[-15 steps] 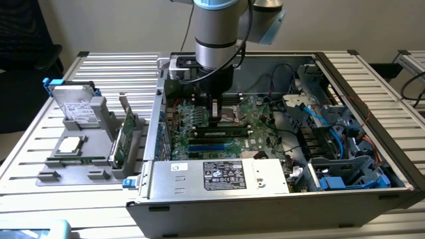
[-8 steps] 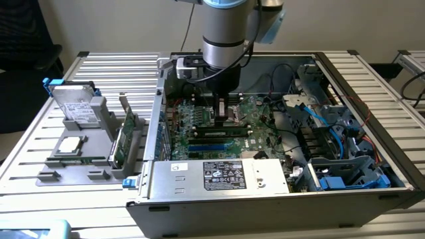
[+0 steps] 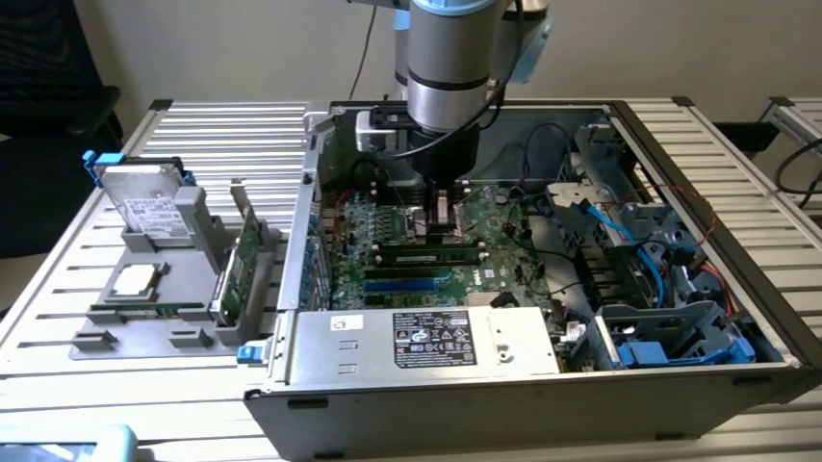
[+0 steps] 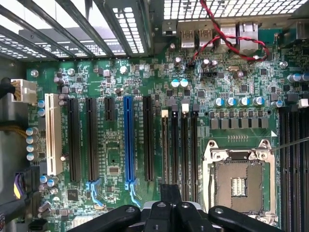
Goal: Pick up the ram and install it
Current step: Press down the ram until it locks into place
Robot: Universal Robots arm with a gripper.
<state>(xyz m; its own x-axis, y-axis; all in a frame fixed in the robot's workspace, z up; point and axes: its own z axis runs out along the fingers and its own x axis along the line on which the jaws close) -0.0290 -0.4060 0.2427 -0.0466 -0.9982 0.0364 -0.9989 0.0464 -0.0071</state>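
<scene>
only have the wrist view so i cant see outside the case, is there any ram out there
observer: yes, one ram stick lies in the grey tray, at the exterior view's left of the case.
operator: whats by it
observer: a cpu sits just behind it on the same tray.
operator: and where am i over the board
observer: the end effector hangs low inside the case, just above a second ram stick lying along the memory slots. I cannot tell whether that stick is fully seated.
</scene>
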